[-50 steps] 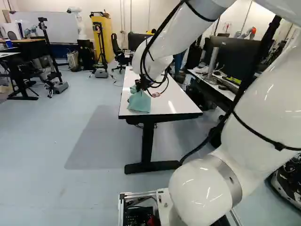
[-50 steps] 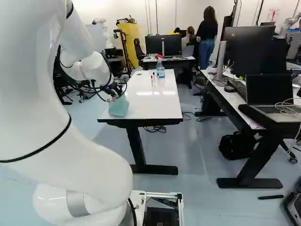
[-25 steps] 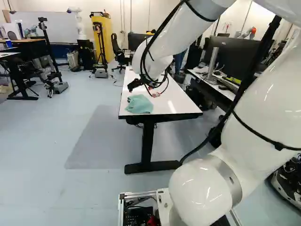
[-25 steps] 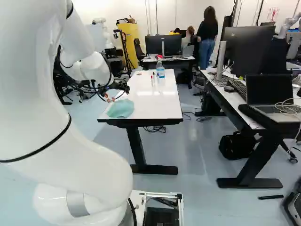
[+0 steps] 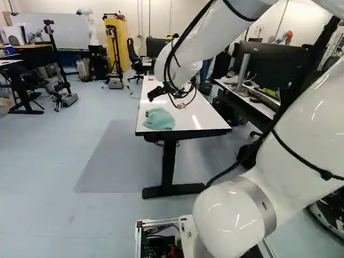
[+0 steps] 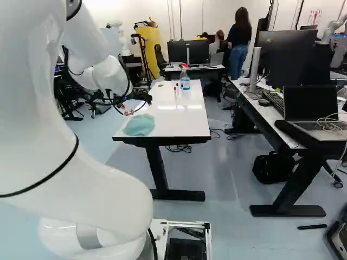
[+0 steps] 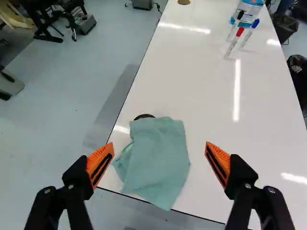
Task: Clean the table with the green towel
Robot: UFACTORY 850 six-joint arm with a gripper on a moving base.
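Above the near part of the white table (image 5: 185, 115), my gripper (image 5: 152, 95) hangs at the arm's end in the left base view. The green towel (image 5: 159, 119) lies bunched on the tabletop below it, by the near left corner. In the wrist view the gripper (image 7: 159, 146) stands wide open, orange pads apart, and the towel (image 7: 160, 160) lies beneath and between them without being held. A dark round thing (image 7: 144, 116) peeks out at the towel's far edge, mostly hidden.
Farther along the table stand a bottle (image 6: 185, 81) and several markers (image 7: 234, 42) with red, blue and black caps. A desk with monitors and a laptop (image 6: 310, 111) is to the right. Another robot (image 5: 88, 27) stands at the back left.
The towel has left the gripper and now lies on the table. My gripper has opened and risen away from it. The base has stayed put.
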